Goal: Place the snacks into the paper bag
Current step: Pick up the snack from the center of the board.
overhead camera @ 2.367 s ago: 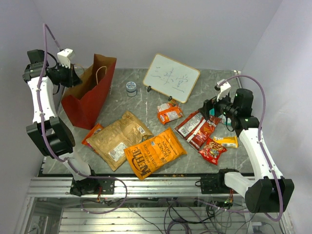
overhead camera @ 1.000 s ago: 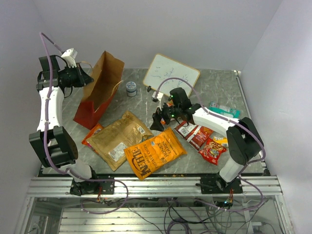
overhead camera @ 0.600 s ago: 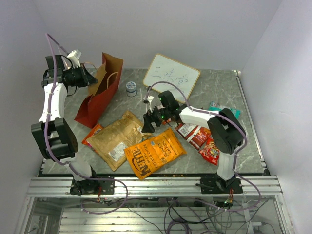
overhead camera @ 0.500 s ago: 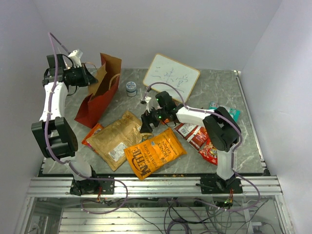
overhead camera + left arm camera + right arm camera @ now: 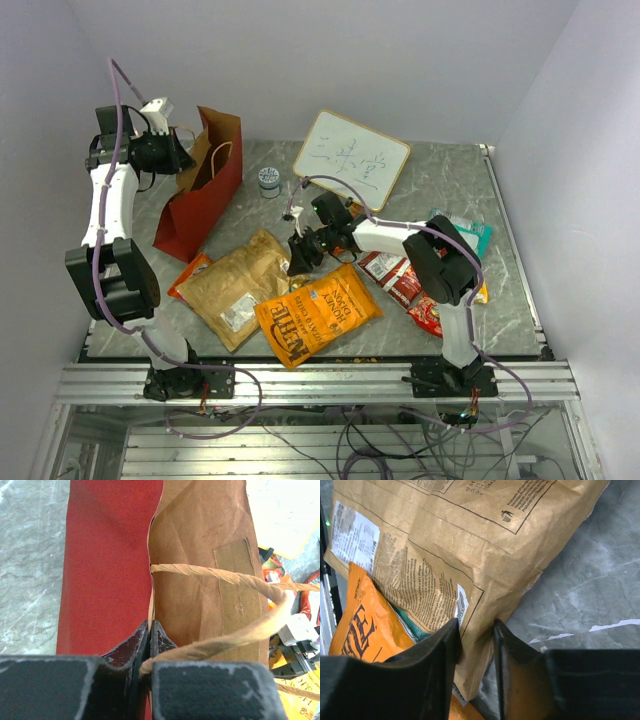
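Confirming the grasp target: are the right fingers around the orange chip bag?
No, the right fingers straddle the tan chip bag's edge, with the orange chip bag lying off to one side.

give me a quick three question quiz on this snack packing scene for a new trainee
1. True or false: the left end effector is shut on the rim of the paper bag.
2. The right end effector straddles the corner of which packet? A) orange chip bag B) tan chip bag C) red packet
3. What stands on the table between the paper bag and the whiteboard?
Key: 1 true. 2 B. 3 a small round tin.
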`<control>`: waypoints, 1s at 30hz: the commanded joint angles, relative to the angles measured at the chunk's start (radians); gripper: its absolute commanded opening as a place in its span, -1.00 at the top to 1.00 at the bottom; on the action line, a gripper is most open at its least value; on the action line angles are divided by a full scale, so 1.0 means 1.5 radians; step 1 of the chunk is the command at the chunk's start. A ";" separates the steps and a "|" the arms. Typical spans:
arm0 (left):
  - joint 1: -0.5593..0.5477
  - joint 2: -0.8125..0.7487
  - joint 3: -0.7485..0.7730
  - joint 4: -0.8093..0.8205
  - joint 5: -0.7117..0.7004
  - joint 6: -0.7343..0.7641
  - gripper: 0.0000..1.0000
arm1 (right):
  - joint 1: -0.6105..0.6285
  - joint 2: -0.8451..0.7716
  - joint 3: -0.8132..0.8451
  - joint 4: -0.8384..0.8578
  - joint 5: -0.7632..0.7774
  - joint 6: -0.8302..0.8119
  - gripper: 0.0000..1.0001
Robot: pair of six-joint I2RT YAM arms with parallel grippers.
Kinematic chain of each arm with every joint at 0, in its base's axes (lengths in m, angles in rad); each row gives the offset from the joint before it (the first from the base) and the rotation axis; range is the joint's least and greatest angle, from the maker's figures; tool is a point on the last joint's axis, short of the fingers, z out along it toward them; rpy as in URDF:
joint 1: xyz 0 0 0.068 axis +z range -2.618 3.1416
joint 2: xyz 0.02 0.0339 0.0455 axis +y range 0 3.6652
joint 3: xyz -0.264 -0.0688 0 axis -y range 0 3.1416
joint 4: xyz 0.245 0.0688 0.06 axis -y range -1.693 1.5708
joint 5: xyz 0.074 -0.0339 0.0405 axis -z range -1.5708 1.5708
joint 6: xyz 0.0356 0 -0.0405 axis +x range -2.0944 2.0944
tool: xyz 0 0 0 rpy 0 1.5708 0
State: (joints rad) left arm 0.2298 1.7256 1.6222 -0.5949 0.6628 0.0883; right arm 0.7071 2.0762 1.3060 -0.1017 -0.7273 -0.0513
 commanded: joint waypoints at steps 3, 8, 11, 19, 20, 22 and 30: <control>-0.019 -0.044 -0.046 0.013 -0.046 0.060 0.72 | 0.007 -0.009 0.050 -0.090 -0.027 -0.056 0.63; -0.026 -0.051 -0.049 -0.010 -0.072 0.097 0.70 | 0.006 -0.060 0.095 -0.161 -0.033 -0.112 0.91; -0.027 -0.062 -0.050 -0.015 -0.073 0.095 0.70 | 0.007 -0.093 0.117 -0.202 -0.037 -0.142 1.00; -0.047 -0.079 -0.070 -0.010 -0.034 0.053 0.76 | -0.014 -0.192 0.141 -0.272 -0.027 -0.193 1.00; -0.050 -0.080 -0.070 -0.007 -0.029 0.044 0.77 | -0.019 -0.208 0.140 -0.275 -0.022 -0.197 1.00; -0.056 -0.083 -0.067 0.006 -0.027 0.021 0.81 | -0.033 -0.231 0.144 -0.286 -0.017 -0.211 1.00; -0.073 -0.061 -0.050 0.090 -0.014 -0.080 0.86 | -0.113 -0.295 0.172 -0.331 -0.026 -0.236 1.00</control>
State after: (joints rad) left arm 0.1406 1.6287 1.5284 -0.5434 0.6033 0.0528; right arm 0.5900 1.6993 1.5188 -0.5743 -0.7441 -0.3725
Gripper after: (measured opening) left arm 0.082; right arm 0.012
